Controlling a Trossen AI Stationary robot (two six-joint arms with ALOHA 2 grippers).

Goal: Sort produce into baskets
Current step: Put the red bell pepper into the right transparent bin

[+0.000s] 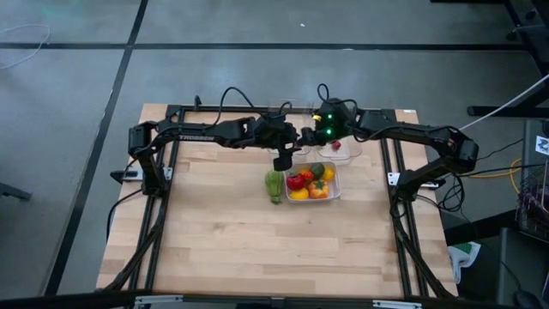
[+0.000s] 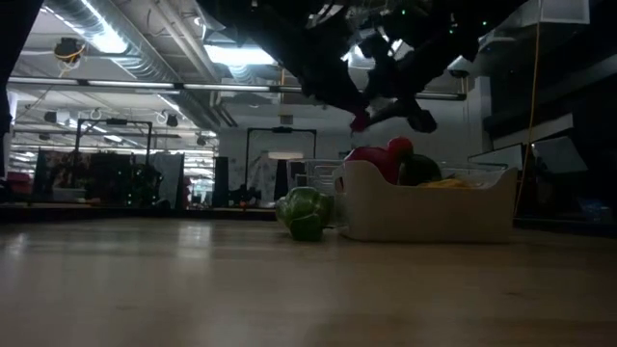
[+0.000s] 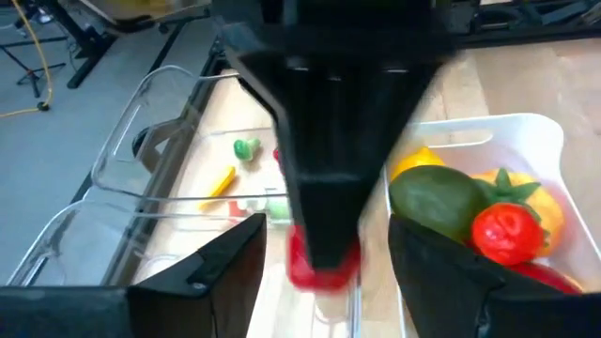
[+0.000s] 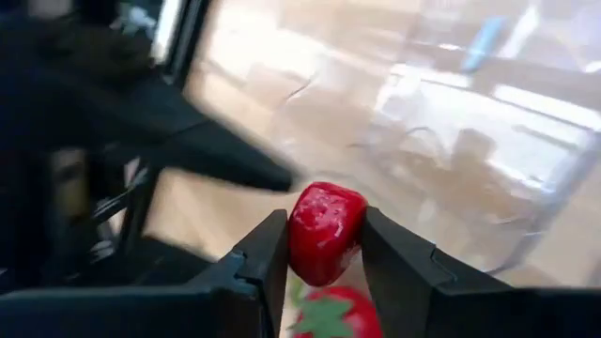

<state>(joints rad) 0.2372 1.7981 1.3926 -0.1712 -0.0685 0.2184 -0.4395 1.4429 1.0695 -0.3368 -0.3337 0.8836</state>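
Clamped between the two dark fingers of the right gripper [image 4: 325, 246] is a small red piece [image 4: 323, 231], glossy and blocky; its exact kind cannot be made out. Both fingers press its sides, and beneath it a red strawberry-like piece [image 4: 335, 314] shows only partly. Seen from table height, this gripper [image 2: 362, 114] hangs above the white tub [image 2: 429, 210], the red piece [image 2: 359, 121] a mere speck at its tip.

Facing it, the left gripper [image 3: 324, 272] has its fingers [image 3: 221, 263] spread apart, holding nothing; the other arm's dark finger and the red piece [image 3: 321, 266] stand in the gap between them. From overhead the two grippers [image 1: 283, 160] [image 1: 324, 130] meet near the table's far edge, and their tips are lost among dark links and cables.

White tub [image 1: 333, 190]: holds a green piece [image 3: 439, 200], a red piece with a green top [image 3: 507, 232], and yellow pieces partly covered by them. Its contents rise just above the rim at table height.

Clear tubs [image 3: 141, 178]: just beside the white one, on the far side; their walls are hard to trace. One holds tiny green [image 3: 246, 147] and yellow [image 3: 220, 182] bits and a small red bit [image 1: 336, 146].

Long green ribbed piece [image 1: 274, 185]: lies on the wooden table [image 1: 257, 249] just beside the white tub; whether it touches cannot be told.
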